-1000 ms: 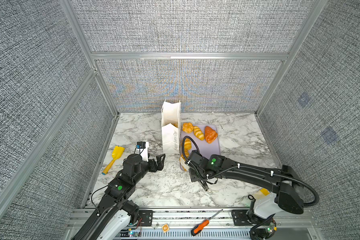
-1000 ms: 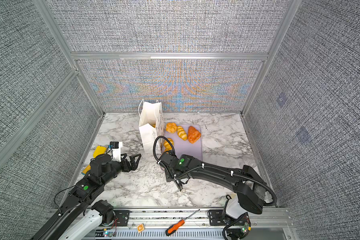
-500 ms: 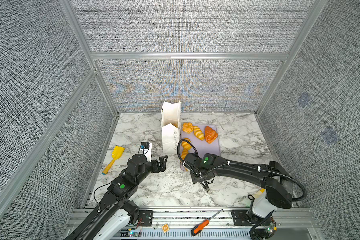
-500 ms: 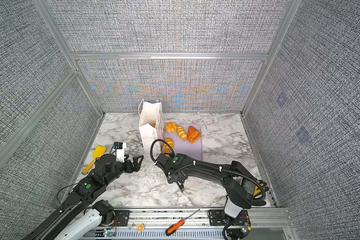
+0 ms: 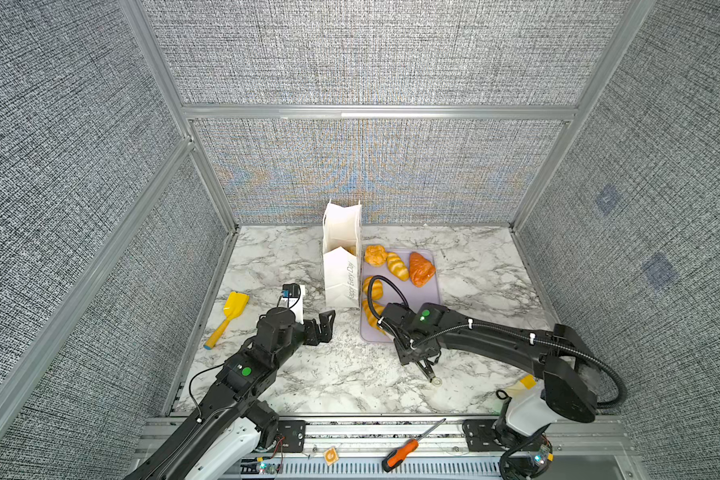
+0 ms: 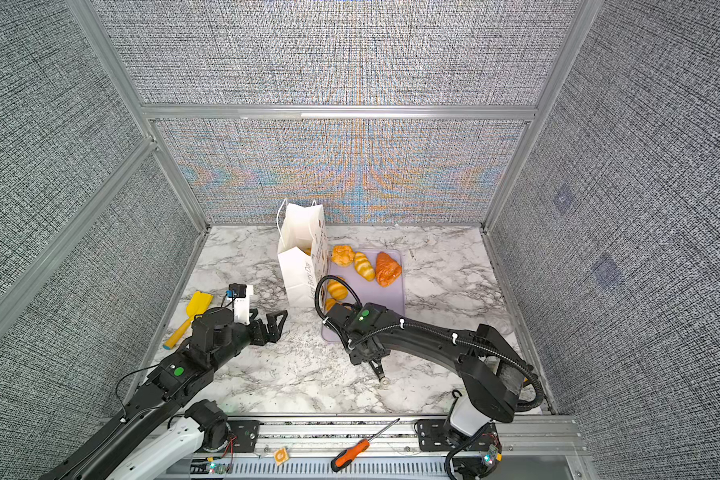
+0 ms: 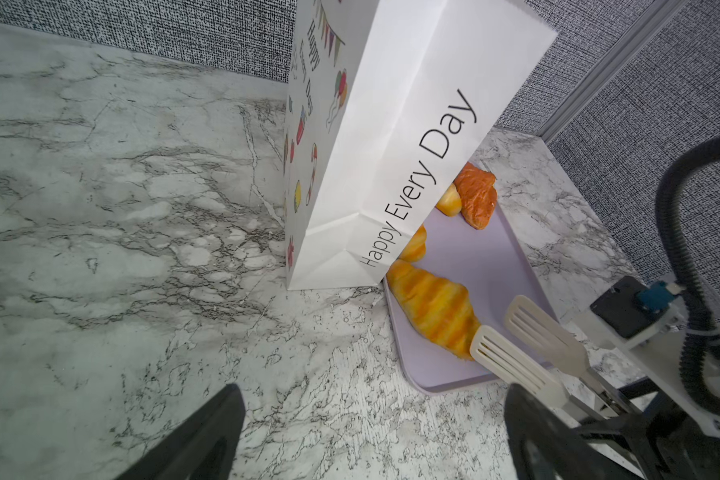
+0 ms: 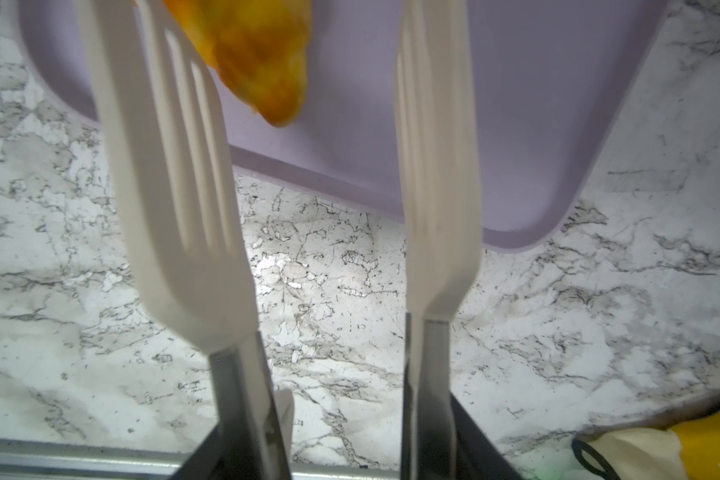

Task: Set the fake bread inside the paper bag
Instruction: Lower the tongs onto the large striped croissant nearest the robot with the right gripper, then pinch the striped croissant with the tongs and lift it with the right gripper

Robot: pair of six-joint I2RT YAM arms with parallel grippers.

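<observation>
Fake bread (image 5: 421, 269): five pieces on lilac tray (image 5: 427, 295) beside upright paper bag (image 5: 341, 270), handy for short carries. Right claw (image 8: 346, 449) grasps white tongs (image 8: 200, 299), blades parted at nearest croissant (image 7: 431, 309). Left claw (image 5: 325, 328) released, near bag.

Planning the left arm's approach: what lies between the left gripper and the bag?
Nothing: bare marble table between left gripper and bag, clearest in the left wrist view.
</observation>
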